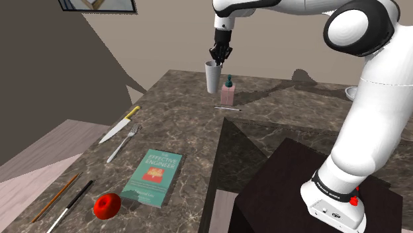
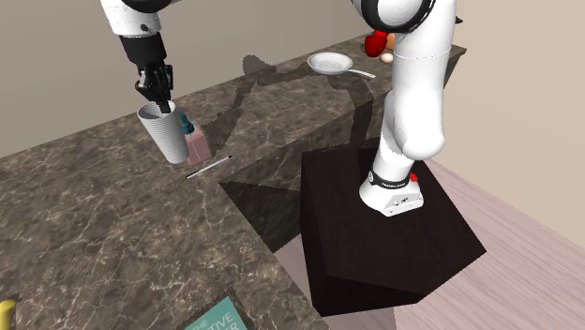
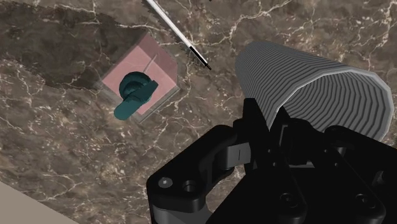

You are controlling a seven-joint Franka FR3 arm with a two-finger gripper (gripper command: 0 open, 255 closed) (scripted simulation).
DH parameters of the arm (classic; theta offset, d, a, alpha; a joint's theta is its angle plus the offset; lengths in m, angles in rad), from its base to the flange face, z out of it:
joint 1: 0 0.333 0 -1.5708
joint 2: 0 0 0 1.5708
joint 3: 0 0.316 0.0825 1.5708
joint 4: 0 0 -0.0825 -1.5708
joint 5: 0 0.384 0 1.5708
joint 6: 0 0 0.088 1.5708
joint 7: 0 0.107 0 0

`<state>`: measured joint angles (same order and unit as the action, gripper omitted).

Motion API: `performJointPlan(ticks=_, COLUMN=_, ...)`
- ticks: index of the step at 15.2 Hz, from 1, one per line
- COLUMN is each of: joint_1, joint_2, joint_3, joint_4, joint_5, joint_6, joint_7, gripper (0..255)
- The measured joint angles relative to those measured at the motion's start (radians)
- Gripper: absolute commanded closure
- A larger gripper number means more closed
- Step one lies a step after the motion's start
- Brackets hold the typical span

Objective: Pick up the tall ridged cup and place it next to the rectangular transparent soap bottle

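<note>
— Where is the cup?
— I see the tall ridged cup (image 1: 212, 78) on the far part of the dark stone counter (image 1: 179, 119). It is just beside the soap bottle (image 1: 229, 94), on the shoulder view's left of it. It stands up straight, open end up.
— And the gripper?
— The gripper (image 1: 220, 58) is right over the cup's top. In the wrist view the jaws are narrow and pinch the cup's wall at the rim. One finger is outside, and I think the other is inside.
— Is the cup down on the counter?
— I cannot tell if its bottom touches. It looks very low.
— What comes next?
— I think the cup is at its spot. The move runs along the cup's long way: straight down to set it, let go, then straight up, so it doesn't tip onto the bottle.
</note>
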<state>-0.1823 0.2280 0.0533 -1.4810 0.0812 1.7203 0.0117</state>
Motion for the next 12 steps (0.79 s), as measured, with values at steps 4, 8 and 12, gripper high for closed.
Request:
performJointPlan(ticks=4, joint_1=0.001, joint_2=-0.006, joint_3=0.001, joint_4=-0.064, joint_5=0.001, joint_6=0.059, joint_7=-0.003, gripper=255)
performJointPlan(ticks=8, joint_1=0.0, joint_2=-0.007, joint_3=0.0, joint_4=-0.116, joint_5=0.002, joint_6=0.109, joint_7=-0.009, gripper=255)
performJointPlan(ticks=12, joint_1=0.0, joint_2=0.002, joint_3=0.0, joint_4=-0.159, joint_5=0.003, joint_6=0.16, joint_7=-0.013, gripper=255)
